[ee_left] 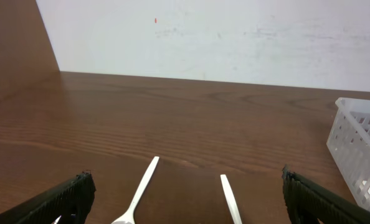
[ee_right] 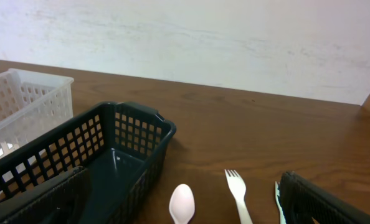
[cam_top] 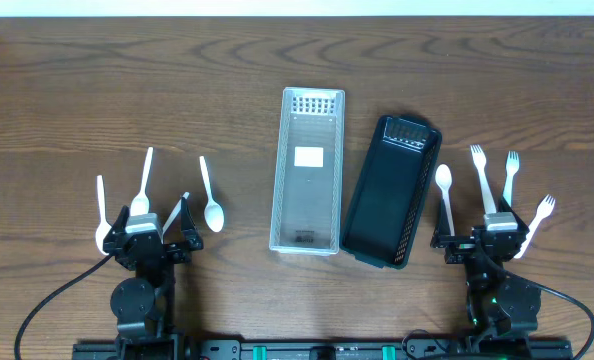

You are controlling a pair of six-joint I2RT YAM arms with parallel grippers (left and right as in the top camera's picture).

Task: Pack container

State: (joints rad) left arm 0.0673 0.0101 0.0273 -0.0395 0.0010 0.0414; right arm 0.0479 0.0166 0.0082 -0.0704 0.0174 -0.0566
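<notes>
A clear white container point(cam_top: 277, 170) and a black mesh basket point(cam_top: 355, 200) lie side by side at the table's centre, both empty of cutlery. White plastic spoons lie on the left: one point(cam_top: 210, 196), another point(cam_top: 143, 180) and a third point(cam_top: 101, 205). On the right lie a spoon point(cam_top: 444, 192) and forks point(cam_top: 482, 175), point(cam_top: 512, 170), point(cam_top: 543, 212). My left gripper point(cam_top: 153, 238) is open and empty over the left cutlery; two handles point(ee_left: 144, 186), point(ee_left: 230, 198) show between its fingers point(ee_left: 186, 177). My right gripper point(cam_top: 483, 240) is open and empty point(ee_right: 184, 179), with a spoon point(ee_right: 182, 203) and a fork point(ee_right: 237, 186) below it.
The white container's corner point(ee_left: 359, 155) shows at the right of the left wrist view. The black basket point(ee_right: 141, 127) and the white container point(ee_right: 23, 102) sit left of the right gripper. A white wall runs along the table's far edge.
</notes>
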